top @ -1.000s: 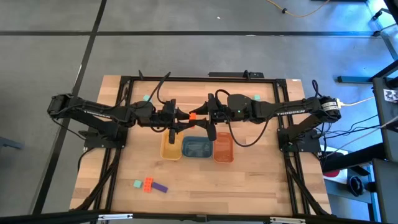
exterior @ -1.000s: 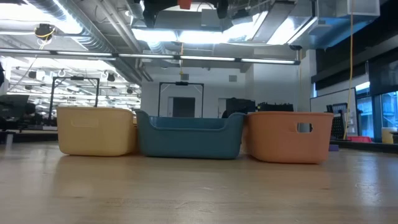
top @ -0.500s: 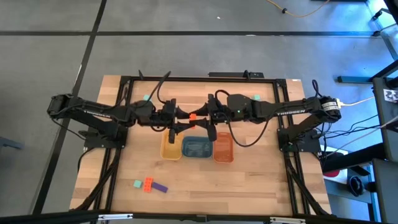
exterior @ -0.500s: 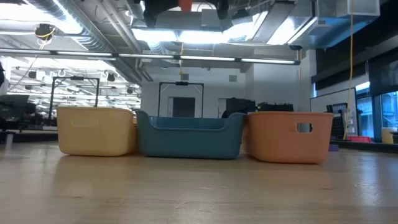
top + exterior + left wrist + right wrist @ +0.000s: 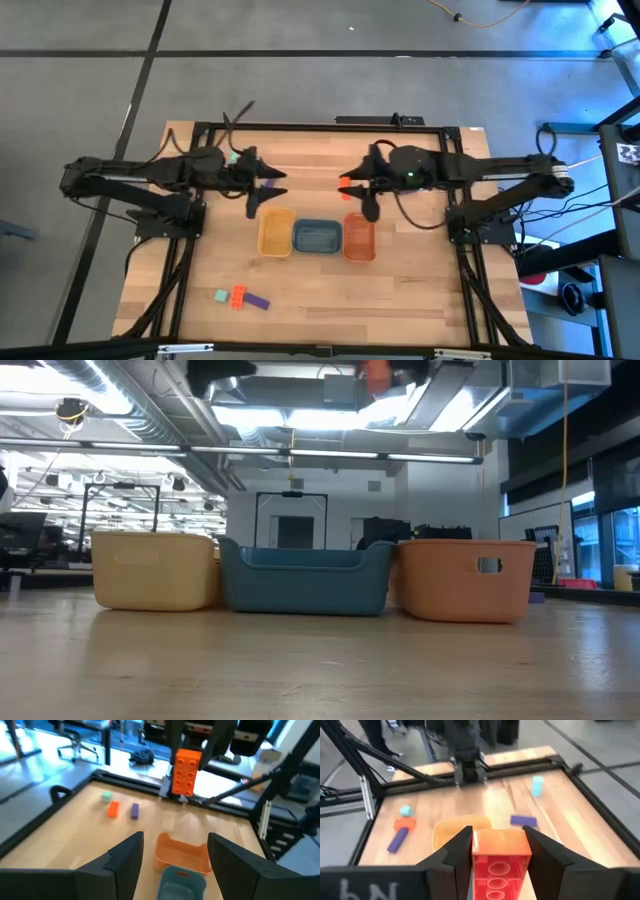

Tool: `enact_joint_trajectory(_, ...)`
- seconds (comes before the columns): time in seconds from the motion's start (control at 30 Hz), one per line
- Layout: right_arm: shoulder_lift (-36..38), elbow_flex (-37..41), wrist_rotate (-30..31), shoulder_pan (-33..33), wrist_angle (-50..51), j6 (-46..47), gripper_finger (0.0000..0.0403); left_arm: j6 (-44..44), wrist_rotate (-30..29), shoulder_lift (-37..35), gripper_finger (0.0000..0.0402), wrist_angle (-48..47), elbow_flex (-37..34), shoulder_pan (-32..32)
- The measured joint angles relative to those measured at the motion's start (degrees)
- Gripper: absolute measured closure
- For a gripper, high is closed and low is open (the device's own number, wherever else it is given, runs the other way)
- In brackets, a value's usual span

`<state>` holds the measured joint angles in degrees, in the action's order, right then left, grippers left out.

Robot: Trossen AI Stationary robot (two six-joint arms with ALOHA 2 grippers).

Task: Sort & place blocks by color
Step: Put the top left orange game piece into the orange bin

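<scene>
My right gripper [image 5: 347,187] is shut on an orange-red brick [image 5: 186,771], high above the table, just beyond the far side of the orange tray [image 5: 358,250]. My left gripper [image 5: 277,183] is open and holds nothing, level with it beyond the yellow tray [image 5: 262,235]. A mint cube [image 5: 220,295], an orange-red brick [image 5: 238,296] and a purple bar [image 5: 258,301] lie on the table at the near left. Another mint cube [image 5: 105,796], brick [image 5: 113,808] and bar [image 5: 134,810] lie at the far right. A third cube [image 5: 537,785] and bar [image 5: 523,820] lie at the far left. My right gripper pinches the orange-red brick between its two fingers, one on each long side [image 5: 479,855]. Its hollow underside [image 5: 500,870] faces my wrist and its studs [image 5: 187,767] face the left arm. The brick is lifted clear and stands upright, its lower end [image 5: 182,790] free.
Yellow [image 5: 155,570], blue [image 5: 305,585] and orange [image 5: 465,580] trays stand side by side at the table's middle. A black frame rail [image 5: 300,126] runs along the far edge. Bare wood [image 5: 380,300] lies between the trays and the near edge.
The two grippers met over the blue tray's far side with the brick between them. They have since drawn apart. The right one carried the brick toward the table's right, and the left one withdrew toward the left without it.
</scene>
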<state>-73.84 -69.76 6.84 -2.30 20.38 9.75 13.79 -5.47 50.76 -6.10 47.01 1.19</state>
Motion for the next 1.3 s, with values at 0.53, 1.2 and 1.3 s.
enact_joint_trajectory(0.53,16.16,21.29,7.31,-9.01,-18.35,11.02,0.0257,2.30,-7.55,-10.40,0.0190,6.30,-7.15,-6.09)
enact_joint_trajectory(1.2,-2.42,4.79,2.89,-9.03,12.10,15.10,0.0256,2.09,-10.45,-10.29,0.0189,6.61,-7.15,-6.08)
enact_joint_trajectory(1.3,-8.62,4.81,0.47,-9.05,14.24,19.47,0.0256,2.06,-10.54,-10.27,0.0189,6.60,-7.15,-6.08)
